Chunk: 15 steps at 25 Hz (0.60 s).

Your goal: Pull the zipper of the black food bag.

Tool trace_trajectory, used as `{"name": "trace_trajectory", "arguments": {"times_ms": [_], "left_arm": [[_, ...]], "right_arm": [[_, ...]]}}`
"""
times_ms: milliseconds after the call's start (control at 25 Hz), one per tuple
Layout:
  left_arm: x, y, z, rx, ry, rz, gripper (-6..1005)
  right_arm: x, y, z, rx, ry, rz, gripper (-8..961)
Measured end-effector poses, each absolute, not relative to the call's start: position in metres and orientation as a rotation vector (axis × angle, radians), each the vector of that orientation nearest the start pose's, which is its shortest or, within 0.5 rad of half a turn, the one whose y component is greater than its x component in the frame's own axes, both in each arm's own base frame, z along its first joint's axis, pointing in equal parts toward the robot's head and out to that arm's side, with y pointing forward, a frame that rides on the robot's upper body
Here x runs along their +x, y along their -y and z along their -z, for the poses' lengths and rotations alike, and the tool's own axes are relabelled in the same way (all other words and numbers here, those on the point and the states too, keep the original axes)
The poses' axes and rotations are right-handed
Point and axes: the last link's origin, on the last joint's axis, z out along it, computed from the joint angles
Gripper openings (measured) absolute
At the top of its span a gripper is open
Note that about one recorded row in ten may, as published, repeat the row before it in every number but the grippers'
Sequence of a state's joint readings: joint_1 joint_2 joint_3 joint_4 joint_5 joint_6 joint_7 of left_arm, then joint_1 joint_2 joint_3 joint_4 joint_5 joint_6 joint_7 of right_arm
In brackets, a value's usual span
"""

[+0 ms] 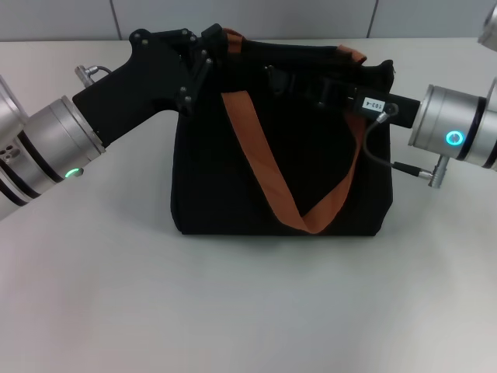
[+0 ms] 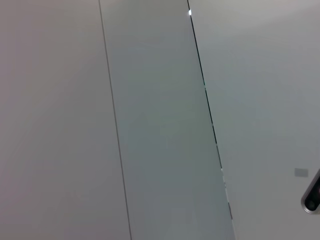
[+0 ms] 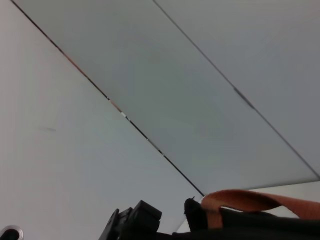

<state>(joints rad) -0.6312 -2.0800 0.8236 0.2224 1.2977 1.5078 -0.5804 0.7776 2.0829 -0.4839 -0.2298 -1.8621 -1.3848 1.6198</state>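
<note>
Claws [image 1: 208,48] [image 1: 273,76] atop black food bag [image 1: 210,179]

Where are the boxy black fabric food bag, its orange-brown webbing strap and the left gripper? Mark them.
boxy black fabric food bag [image 1: 210,186]: head view, front panel.
orange-brown webbing strap [image 1: 252,151]: head view, left run.
left gripper [image 1: 206,48]: head view, at the bag's top corner.

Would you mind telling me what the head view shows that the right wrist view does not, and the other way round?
Only the head view shows the whole black food bag standing on the white table, its front strap loop hanging in a V, with the left gripper at its top left corner and the right gripper reaching along the top from the right. Only the right wrist view shows the grey wall panels from low behind the bag's rim. Both share the bag's top edge and an orange-brown strap. Neither shows the zipper clearly.
</note>
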Motion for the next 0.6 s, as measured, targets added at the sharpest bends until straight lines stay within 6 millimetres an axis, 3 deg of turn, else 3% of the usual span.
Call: {"name": "trace_trajectory", "arguments": {"times_ms": [600], "left_arm": [[-0.218, -0.355, 0.020, -2.224, 0.048, 1.089, 56]], "right_arm": [[0.217, -0.370, 0.038, -2.398, -1.287, -1.196, -1]]}}
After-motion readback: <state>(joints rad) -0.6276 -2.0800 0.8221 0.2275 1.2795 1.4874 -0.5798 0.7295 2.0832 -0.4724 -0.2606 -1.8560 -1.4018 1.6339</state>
